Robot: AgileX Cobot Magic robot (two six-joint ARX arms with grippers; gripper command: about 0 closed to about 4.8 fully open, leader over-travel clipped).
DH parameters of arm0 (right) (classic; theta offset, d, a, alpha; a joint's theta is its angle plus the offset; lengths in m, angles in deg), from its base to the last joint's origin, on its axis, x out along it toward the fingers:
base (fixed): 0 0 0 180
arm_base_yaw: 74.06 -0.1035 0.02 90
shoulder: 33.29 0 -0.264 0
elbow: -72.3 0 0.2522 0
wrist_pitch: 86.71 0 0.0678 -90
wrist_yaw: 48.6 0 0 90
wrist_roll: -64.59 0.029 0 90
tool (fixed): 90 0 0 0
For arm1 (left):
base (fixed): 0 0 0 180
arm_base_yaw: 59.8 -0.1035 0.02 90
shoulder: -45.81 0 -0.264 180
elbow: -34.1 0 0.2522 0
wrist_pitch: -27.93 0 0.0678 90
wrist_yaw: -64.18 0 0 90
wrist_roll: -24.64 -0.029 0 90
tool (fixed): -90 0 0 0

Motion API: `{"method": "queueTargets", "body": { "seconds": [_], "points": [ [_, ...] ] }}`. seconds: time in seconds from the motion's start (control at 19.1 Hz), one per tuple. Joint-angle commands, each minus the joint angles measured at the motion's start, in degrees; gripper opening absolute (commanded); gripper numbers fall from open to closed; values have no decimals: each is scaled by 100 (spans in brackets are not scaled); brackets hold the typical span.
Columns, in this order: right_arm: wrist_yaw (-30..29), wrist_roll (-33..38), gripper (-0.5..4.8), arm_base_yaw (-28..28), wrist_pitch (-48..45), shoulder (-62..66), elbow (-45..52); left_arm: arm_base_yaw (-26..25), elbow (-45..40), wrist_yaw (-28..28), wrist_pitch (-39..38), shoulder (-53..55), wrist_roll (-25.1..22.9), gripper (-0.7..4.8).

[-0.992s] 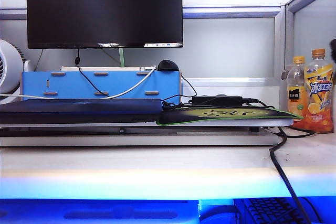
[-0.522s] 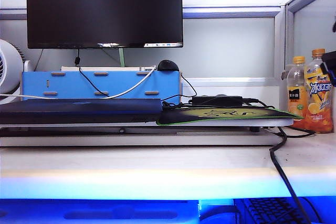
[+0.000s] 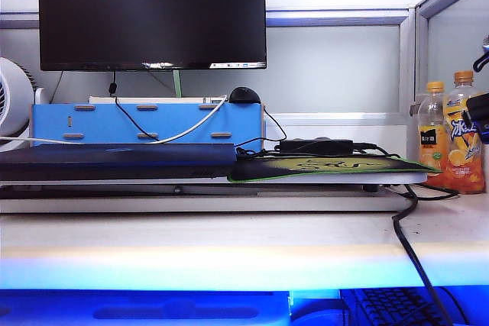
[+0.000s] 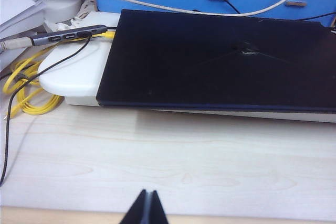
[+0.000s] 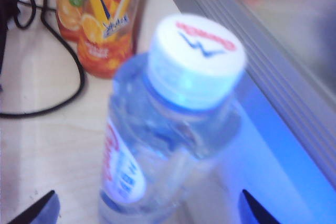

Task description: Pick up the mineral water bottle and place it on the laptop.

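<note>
The mineral water bottle (image 5: 157, 150), clear and blue-tinted with a white cap (image 5: 195, 56), stands upright on the pale desk close to the partition; the exterior view does not show it. My right gripper (image 5: 148, 196) is open, with one dark fingertip on each side of the bottle's body and apart from it. In the exterior view the right gripper (image 3: 479, 104) shows only as a dark shape at the right edge. The laptop (image 3: 114, 160) (image 4: 220, 61) lies flat and closed on a white stand. My left gripper (image 4: 148, 206) is shut and empty over bare desk in front of the laptop.
Two orange-capped drink bottles (image 3: 451, 139) (image 5: 105, 19) stand beside the water bottle. A green-and-black mouse pad (image 3: 328, 166) and a power adapter (image 3: 315, 145) lie right of the laptop. A black cable (image 3: 409, 242) trails over the desk. Behind are a monitor (image 3: 151, 13) and a blue box (image 3: 145, 124).
At the right edge of the exterior view, the right arm has come down and now covers part of the orange drink bottles. Nothing else moved.
</note>
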Motion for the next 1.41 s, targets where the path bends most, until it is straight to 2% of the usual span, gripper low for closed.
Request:
{"method": "queueTargets", "body": {
  "seconds": [0.05,0.42,0.78,0.84,0.89,0.94,1.1,1.31,1.41],
  "points": [
    [57,-22,479,9,-151,337,-216,0,0,17,4,-11,-9,-2],
    [94,-26,479,374,-153,824,-732,0,0,17,4,-11,-9,-2],
    [-68,-31,479,632,2,883,-732,0,0,17,7,-11,-7,-2],
    [-68,-35,408,629,46,887,-732,0,0,15,4,-11,-9,-2],
    [-74,-105,-31,612,103,887,-732,0,0,15,7,-11,-9,-2],
    [-76,-170,-2,608,98,887,-732,0,0,17,7,-11,-9,-2],
    [-79,-177,-6,610,92,885,-732,0,0,17,4,-11,-7,-2],
    [-662,-168,-6,599,-293,691,-734,0,0,17,4,-11,-9,-2],
    [-1412,-149,-6,599,-603,289,-734,0,0,17,4,-11,-9,-2]
  ]
}}
